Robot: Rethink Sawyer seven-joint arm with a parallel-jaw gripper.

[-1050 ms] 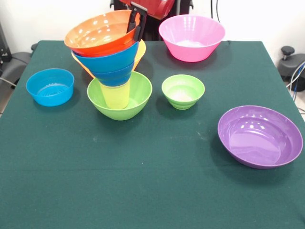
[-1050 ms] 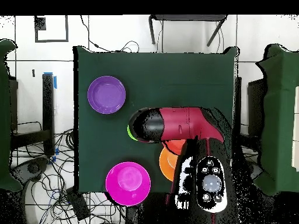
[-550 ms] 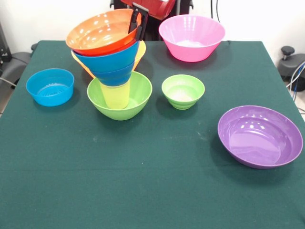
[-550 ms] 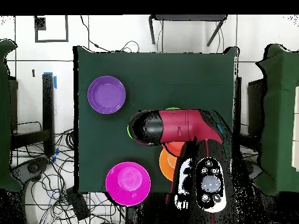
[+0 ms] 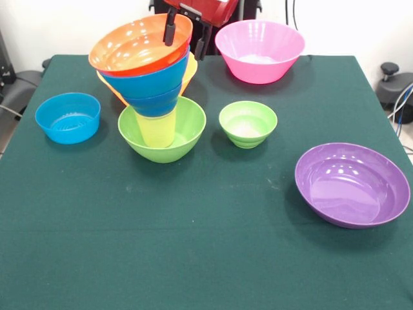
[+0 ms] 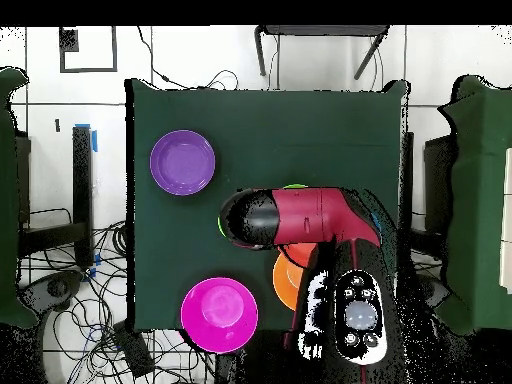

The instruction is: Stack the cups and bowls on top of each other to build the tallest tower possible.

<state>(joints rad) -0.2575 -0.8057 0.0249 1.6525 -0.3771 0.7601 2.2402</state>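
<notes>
- one tower [image 5: 150,84], left of the table's [image 5: 193,252] centre in the front view: large lime-green bowl [image 5: 184,132] at the base, yellow tumbler [image 5: 155,129] standing inside it, two blue bowls [image 5: 151,87] nested on the tumbler, red-orange bowl [image 5: 139,46] on top, sitting tilted.
- one claw [image 5: 185,37], fingers spread apart and holding nothing; one finger [image 5: 170,27] hangs over the red-orange bowl's far rim, the other [image 5: 199,48] just outside it.
- risk: the load is wide over a narrow tumbler, and the top bowl is already slanted; a sideways brush from either finger would likely slide it off or tip the column.
- risk: an orange bowl [image 5: 189,72] leans close behind the tower and could be knocked.
- loose stock: pink bowl [image 5: 259,50], small green bowl [image 5: 248,123], purple bowl [image 5: 352,184], light-blue bowl [image 5: 68,117], all well apart from the claw.
</notes>
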